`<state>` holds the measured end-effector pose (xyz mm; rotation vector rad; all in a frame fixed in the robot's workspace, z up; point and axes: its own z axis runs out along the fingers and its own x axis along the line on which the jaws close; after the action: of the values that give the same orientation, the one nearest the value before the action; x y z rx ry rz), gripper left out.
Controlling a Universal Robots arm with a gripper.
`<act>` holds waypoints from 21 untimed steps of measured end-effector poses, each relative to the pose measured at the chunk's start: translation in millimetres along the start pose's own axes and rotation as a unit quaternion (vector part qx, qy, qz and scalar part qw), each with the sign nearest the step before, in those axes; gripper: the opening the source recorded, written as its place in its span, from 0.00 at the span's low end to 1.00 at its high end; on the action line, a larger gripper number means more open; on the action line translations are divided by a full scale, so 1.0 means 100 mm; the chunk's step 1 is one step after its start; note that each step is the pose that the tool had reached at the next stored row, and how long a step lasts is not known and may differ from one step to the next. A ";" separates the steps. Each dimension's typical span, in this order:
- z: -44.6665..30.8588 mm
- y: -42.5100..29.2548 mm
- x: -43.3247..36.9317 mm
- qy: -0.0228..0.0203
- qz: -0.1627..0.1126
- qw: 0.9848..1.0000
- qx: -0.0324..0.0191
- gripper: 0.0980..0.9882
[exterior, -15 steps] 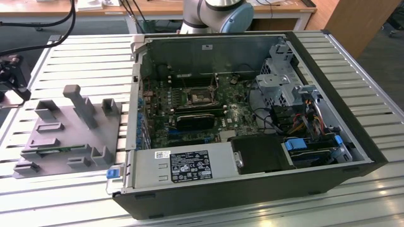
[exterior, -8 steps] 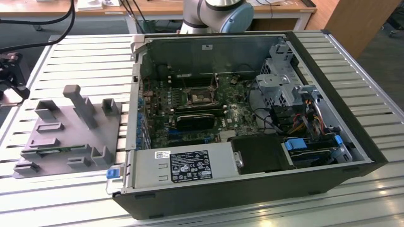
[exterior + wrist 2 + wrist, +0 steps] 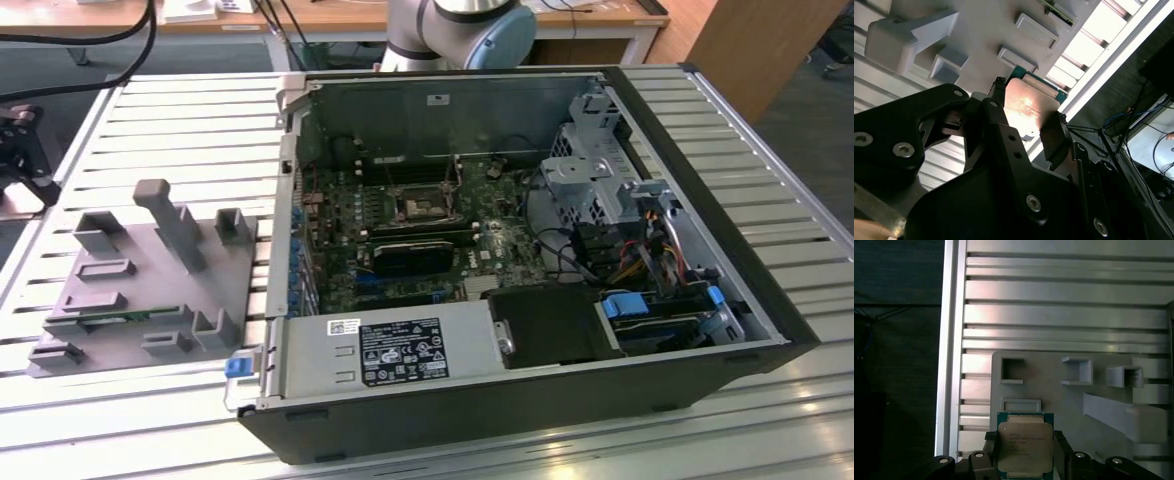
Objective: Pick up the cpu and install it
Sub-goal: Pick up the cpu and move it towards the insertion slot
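The cpu [image 3: 1025, 444] is a flat square chip with a silver-grey top and a thin green edge. My gripper [image 3: 1025, 450] is shut on it, a black finger [image 3: 991, 446] pressed against each of two opposite sides. The chip hangs above the grey fixture plate [image 3: 1054, 390], off its surface. In the second wrist view the cpu [image 3: 1030, 106] sits between the same black fingers [image 3: 998, 102] of the gripper [image 3: 1026, 117]. The motherboard socket [image 3: 416, 205] with its metal frame lies inside the open computer case [image 3: 534, 240].
The grey fixture plate [image 3: 147, 270] with upright blocks rests on the slatted aluminium table [image 3: 187, 110], at the exterior view's left of the case. A green strip [image 3: 134, 319] lies in one fixture slot. Cables and a drive cage [image 3: 601, 160] crowd the case's right side.
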<state>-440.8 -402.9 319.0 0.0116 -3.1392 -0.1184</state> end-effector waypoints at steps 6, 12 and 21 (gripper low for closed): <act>-0.051 0.008 0.000 0.000 0.000 1.000 0.000 0.49; -0.099 0.015 0.000 0.000 0.000 1.000 0.000 0.49; -0.154 0.026 0.000 0.000 0.000 1.000 0.000 0.49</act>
<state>-440.8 -401.5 334.6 0.0115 -3.1394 -0.1187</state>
